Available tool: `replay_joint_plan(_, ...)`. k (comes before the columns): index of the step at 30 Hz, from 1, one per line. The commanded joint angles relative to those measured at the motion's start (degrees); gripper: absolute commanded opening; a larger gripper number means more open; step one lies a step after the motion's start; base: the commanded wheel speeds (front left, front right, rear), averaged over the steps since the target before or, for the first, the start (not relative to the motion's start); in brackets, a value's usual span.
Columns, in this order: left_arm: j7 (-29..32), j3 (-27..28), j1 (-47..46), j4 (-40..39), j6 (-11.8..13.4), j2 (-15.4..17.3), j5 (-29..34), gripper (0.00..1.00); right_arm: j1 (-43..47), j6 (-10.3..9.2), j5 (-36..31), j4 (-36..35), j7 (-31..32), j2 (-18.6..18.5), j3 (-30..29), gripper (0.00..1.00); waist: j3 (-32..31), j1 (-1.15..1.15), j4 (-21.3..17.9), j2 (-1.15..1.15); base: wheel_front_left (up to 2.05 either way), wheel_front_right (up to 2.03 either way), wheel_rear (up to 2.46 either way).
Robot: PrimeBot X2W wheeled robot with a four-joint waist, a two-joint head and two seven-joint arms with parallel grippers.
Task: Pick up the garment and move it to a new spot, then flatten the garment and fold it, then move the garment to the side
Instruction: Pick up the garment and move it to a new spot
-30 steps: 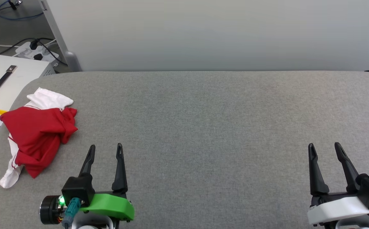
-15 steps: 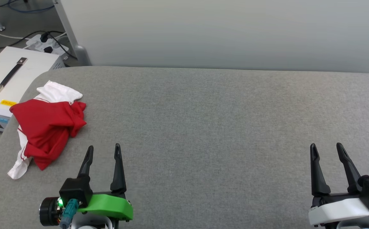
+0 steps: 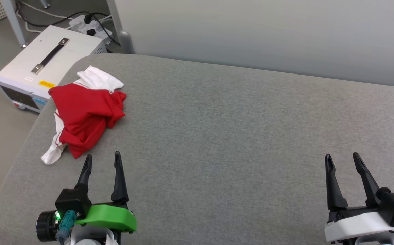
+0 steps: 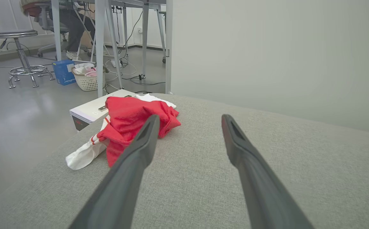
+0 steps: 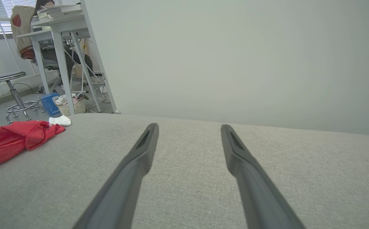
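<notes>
At lower left of head view: left gripper, green mount, fingers spread, empty, over grey fabric surface. At lower right: right gripper, white mount, fingers likewise spread, empty. Garment, red w/ white sleeves, is found crumpled in a heap near the surface's far left corner, just ahead and left of left gripper, not touched by it, and well apart from right gripper. Past that edge, on floor: white box unit w/ black handle.
</notes>
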Motion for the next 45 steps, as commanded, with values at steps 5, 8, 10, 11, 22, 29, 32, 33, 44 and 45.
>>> replay_joint_plan(5,-0.33,0.50,-1.10,0.04,0.27,-0.25,-0.71,1.00,-0.67,-0.05,-0.83,-0.06,-0.36,-0.09,0.44,1.00,1.46,0.00,5.91,0.00,0.00,0.00,0.00)
replay_joint_plan(8,-0.33,0.76,-1.27,0.07,0.36,-0.25,-1.20,1.00,-0.89,-0.05,-1.15,-0.07,-0.36,-0.09,0.60,1.00,1.73,0.00,7.82,0.00,0.00,0.00,0.00)
replay_joint_plan(10,-0.33,0.94,-1.35,0.12,0.39,-0.25,-1.45,1.00,-0.98,-0.05,-1.29,-0.10,-0.36,-0.09,0.67,1.00,1.89,0.00,9.07,0.00,0.00,0.00,0.00)
replay_joint_plan(11,-0.33,0.95,-1.43,0.15,0.39,-0.25,-1.61,1.00,-1.01,-0.05,-1.37,-0.13,-0.36,-0.09,0.64,1.00,2.03,0.00,9.90,0.00,0.00,0.00,0.00)
replay_joint_plan(22,-0.33,1.35,-1.08,0.48,0.73,-0.25,-2.90,1.00,-1.47,-0.05,-1.95,-0.29,-0.36,-0.09,1.27,1.00,2.66,0.00,15.69,0.00,0.00,0.00,0.00)
replay_joint_plan(29,-0.33,2.08,-0.90,0.82,0.70,-0.25,-3.35,1.00,-1.67,-0.05,-1.88,-0.01,-0.36,-0.09,1.66,1.00,2.56,0.00,16.82,0.00,0.00,0.00,0.00)
replay_joint_plan(32,-0.33,2.66,-1.19,1.16,0.43,-0.25,-3.65,1.00,-1.79,-0.05,-1.85,-0.02,-0.36,-0.09,1.90,1.00,2.57,0.00,16.53,0.00,0.00,0.00,0.00)
replay_joint_plan(33,-0.33,2.83,-1.42,1.29,0.19,-0.25,-3.86,1.00,-1.81,-0.05,-1.86,-0.06,-0.36,-0.09,1.92,1.00,2.62,0.00,16.37,0.00,0.00,0.00,0.00)
replay_joint_plan(44,-0.33,9.90,-17.77,6.33,-8.39,2.88,-2.49,1.00,-4.63,-0.05,-5.98,-1.60,-0.36,-0.09,2.38,1.00,9.37,0.00,12.41,0.00,0.00,0.00,0.00)
replay_joint_plan(45,-0.33,10.34,-19.96,6.95,-8.77,3.81,-2.65,1.00,-5.19,-0.05,-6.51,-1.82,-0.36,-0.09,2.51,1.00,10.41,0.00,11.88,0.00,0.00,0.00,0.00)
